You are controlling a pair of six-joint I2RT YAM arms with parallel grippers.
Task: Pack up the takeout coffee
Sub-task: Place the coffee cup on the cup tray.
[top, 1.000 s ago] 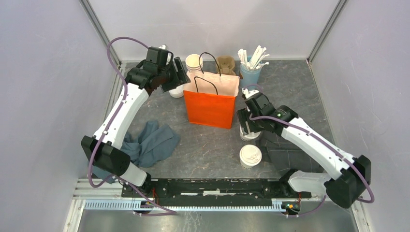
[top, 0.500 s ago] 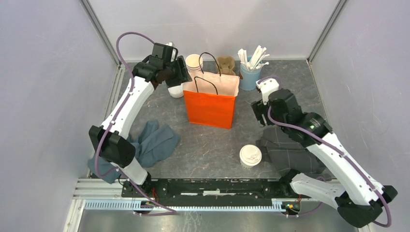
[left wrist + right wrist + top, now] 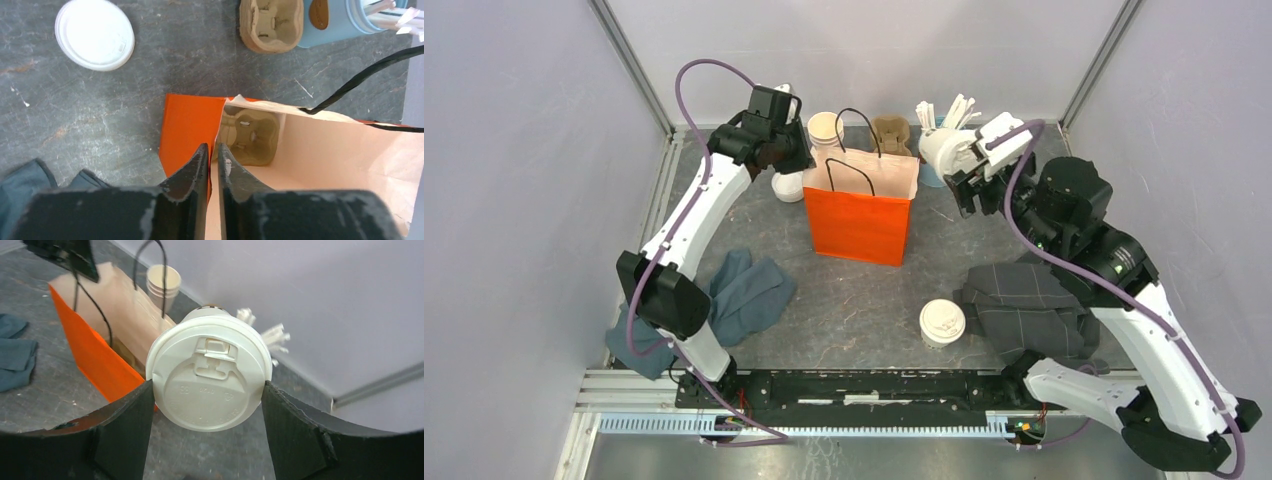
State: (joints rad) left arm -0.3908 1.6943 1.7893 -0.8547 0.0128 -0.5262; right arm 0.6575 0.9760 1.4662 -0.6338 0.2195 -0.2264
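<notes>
Right tool grips a lidded cup, tipped sideways near the bag. Left tool pinches the bag's rim.

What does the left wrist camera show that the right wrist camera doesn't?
Only left wrist: a loose white lid on the table. Only right wrist: a lidded cup clamped in the right gripper, plus stacked lidless cups. Both: the orange bag with a pulp cup carrier down inside.
</notes>
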